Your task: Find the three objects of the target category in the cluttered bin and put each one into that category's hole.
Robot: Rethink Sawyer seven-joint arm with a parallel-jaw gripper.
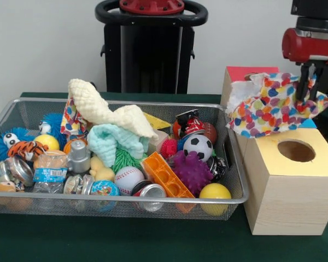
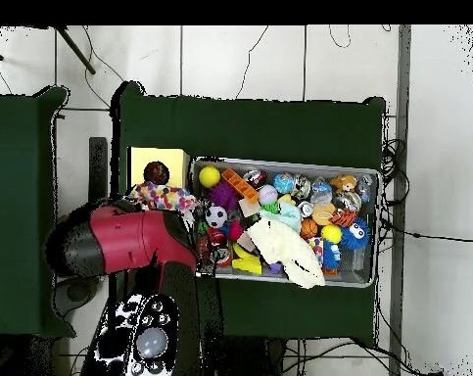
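Right now the gripper [image 1: 310, 87] hangs over the wooden box [image 1: 287, 204], and its dark fingers [image 1: 302, 82] are pinched on a spotted cloth [image 1: 270, 103] in many colours. That cloth hangs bunched just below the red wrist, draped across the box's back half, above the blue panel and spilling toward the yellow panel with its round hole [image 1: 296, 150]. The hole itself is uncovered, just in front of the cloth's lower edge. Beside the box sits the wire bin [image 1: 22, 112], still heaped: a cream knitted cloth [image 1: 106, 112] lies on top, a mint green cloth [image 1: 113, 143] under it, and another spotted cloth [image 1: 72, 121] peeks out behind them. Around these lie a soccer ball [image 1: 198, 146], a baseball [image 1: 128, 179], a yellow ball [image 1: 215, 192], an orange block [image 1: 165, 176] and some cans [image 1: 150, 192]. From above, the red arm [image 2: 132, 240] and the cloth cover a large part of the box [image 2: 154, 162].
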